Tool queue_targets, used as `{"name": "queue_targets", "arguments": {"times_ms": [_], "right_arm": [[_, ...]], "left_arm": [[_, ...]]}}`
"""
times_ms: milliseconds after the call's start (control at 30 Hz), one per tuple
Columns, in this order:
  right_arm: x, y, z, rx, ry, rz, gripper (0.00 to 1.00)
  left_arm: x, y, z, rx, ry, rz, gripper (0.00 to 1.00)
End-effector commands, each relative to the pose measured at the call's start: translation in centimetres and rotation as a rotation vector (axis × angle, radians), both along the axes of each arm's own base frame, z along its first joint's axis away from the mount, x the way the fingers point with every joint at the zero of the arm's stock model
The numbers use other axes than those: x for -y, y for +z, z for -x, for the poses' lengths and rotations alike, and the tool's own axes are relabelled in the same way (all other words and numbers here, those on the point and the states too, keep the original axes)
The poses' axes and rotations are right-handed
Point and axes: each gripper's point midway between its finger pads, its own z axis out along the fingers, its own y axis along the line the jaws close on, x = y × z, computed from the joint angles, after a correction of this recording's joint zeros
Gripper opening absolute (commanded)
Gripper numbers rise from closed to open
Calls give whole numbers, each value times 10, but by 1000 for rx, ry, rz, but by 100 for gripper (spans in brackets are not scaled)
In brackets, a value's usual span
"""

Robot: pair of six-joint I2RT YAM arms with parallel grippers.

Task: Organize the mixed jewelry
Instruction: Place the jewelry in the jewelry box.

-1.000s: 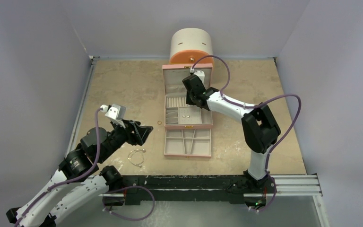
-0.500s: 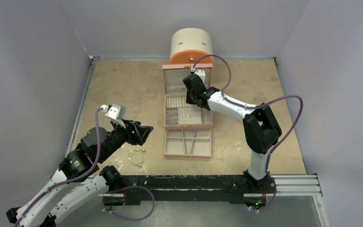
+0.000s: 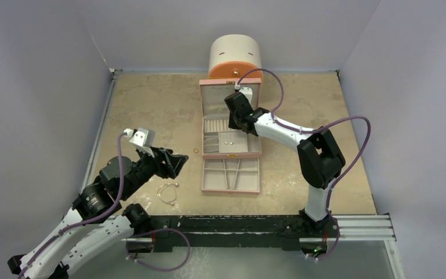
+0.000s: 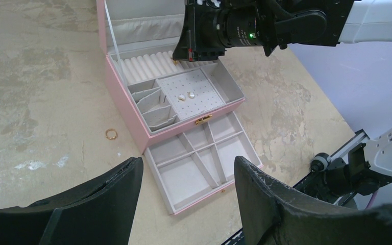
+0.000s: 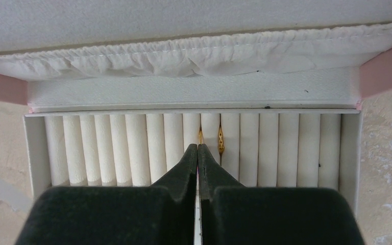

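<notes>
1. Counter – mottled beige surface. It carries the box, the cabinet and the loose pieces.
2. Round cream-and-orange cabinet – stands at the far edge, directly behind the box.
3. Pink jewelry box – lid upright, the top tier exposed and the lower drawer pulled out toward the arm bases. The drawer's compartments show nothing in them.
4. Left hand – fingers spread wide and holding nothing. It hangs above the counter left of the box and faces it.
5. Right hand – fingers pressed together with nothing visible between the pads. The tips point down over the row of ring rolls at the back of the top tier. Contact with the rolls cannot be confirmed.
6. Wire bangle – lies flat on the counter in front of the box's left corner, near the left arm. It is a near-round loop with no clear long axis, and its beaded part is on the side toward the box.
7. Coppery ring – lies flat on the counter just beside the box's left wall, apart from it.
8. Gold studs – two, side by side on the perforated pad in the top tier.
9. Gold glints – seated in two neighbouring slots either side of one roll, just right of the right hand's tips. The long axis runs along the slots. Whether this is one piece or two cannot be told.
</notes>
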Motion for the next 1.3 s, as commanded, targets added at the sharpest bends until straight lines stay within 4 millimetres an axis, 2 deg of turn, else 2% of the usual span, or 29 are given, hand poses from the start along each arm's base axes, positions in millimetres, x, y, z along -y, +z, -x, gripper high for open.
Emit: {"name": "queue_targets", "arguments": {"times_ms": [0, 233, 367, 467, 600, 800, 1067, 1133, 1267], "right_arm": [[3, -5, -1, -6, -26, -11, 0], [5, -14, 0, -20, -35, -3, 0], [3, -12, 1, -21, -30, -15, 0], [2, 1, 0, 3, -27, -29, 0], [5, 27, 0, 47, -24, -43, 0], [17, 62, 13, 111, -17, -72, 0], [37, 92, 50, 162, 13, -142, 9], [43, 103, 61, 187, 22, -173, 10], [56, 112, 78, 214, 26, -198, 11]], "left_arm": [[1, 6, -3, 28, 3, 0, 65], [1, 6, -4, 26, 6, -2, 65], [0, 5, -4, 25, 7, -3, 65], [0, 4, -4, 22, 12, -3, 65], [1, 3, -6, 7, 23, -3, 65], [-13, -8, -23, -59, 166, -46, 68], [-18, -36, -55, -162, 382, -72, 69], [-17, -49, -64, -190, 436, -95, 68], [-16, -74, -79, -236, 531, -114, 65]]}}
